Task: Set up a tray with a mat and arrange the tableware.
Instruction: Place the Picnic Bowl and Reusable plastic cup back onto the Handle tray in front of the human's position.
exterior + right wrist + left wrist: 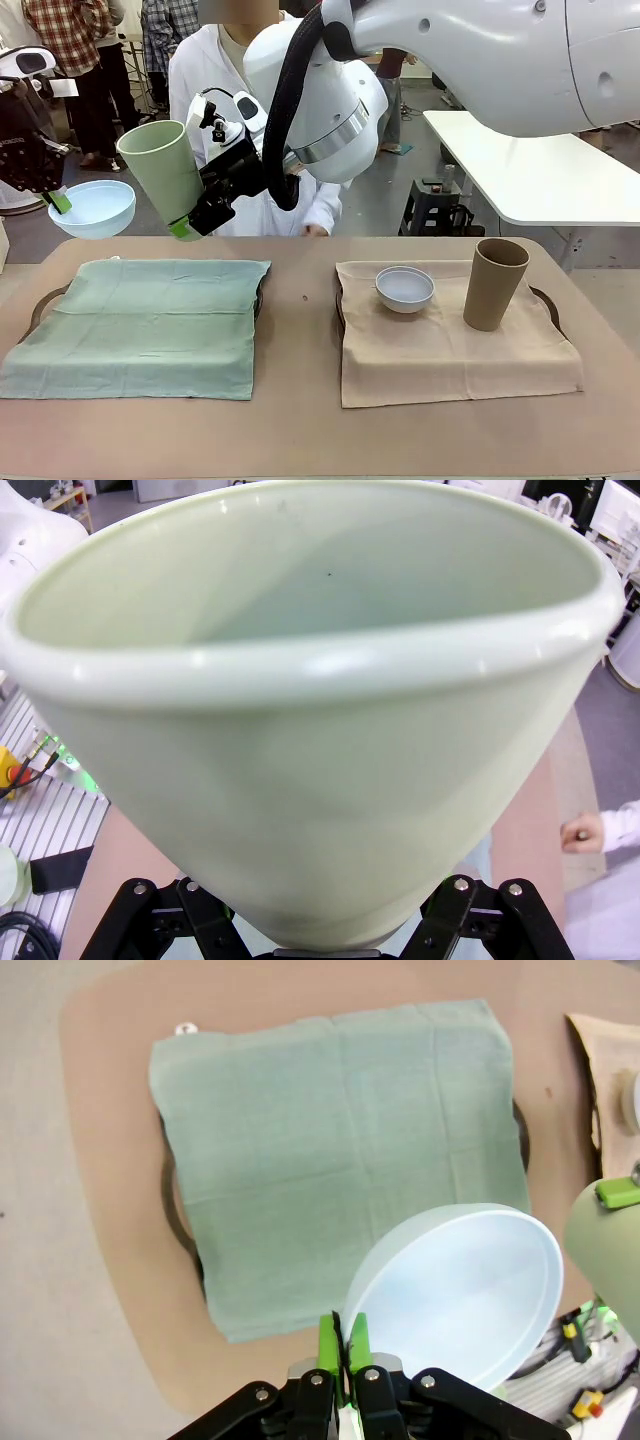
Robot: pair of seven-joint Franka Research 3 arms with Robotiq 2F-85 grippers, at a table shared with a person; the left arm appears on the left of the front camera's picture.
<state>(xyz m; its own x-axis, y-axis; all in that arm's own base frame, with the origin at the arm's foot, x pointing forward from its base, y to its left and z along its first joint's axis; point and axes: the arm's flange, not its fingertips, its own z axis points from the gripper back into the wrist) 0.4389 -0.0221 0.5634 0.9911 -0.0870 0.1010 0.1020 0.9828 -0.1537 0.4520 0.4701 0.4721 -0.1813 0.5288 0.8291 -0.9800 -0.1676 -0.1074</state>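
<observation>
Above the far left part of the desk (300, 440), the light blue bowl (92, 207) is held in the air by its rim, pinched in the left claw (55, 200), whose green pads are pressed together on the thin wall. Seen from the left wrist, the bowl (460, 1295) hangs beyond the near edge of the green mat (340, 1160), so the mat lies ahead of the left claw (345, 1345) and below it.

Just beside the bowl, the pale green tumbler (162, 175) is clamped near its base in the right claw (195, 222), the jaws spread wide around it. Its long axis is tilted, mouth up and leaning toward the left arm. The green mat (140, 325), laid over a dark tray (45, 300), is judged the target for both; the left arm is the nearer to it, while the right arm reaches across the middle.

On the tan mat (450, 340), the white bowl (405, 288) and the tan-brown tumbler (492, 283) stand apart, the tumbler upright.

From the right wrist, the tumbler (310, 710) blocks nearly everything, so the mat beneath cannot be made out, and the right claw's pads are hidden behind the tumbler's base. Both trays are covered except for their handles. A person's hand (582, 832) shows at the picture's edge.
</observation>
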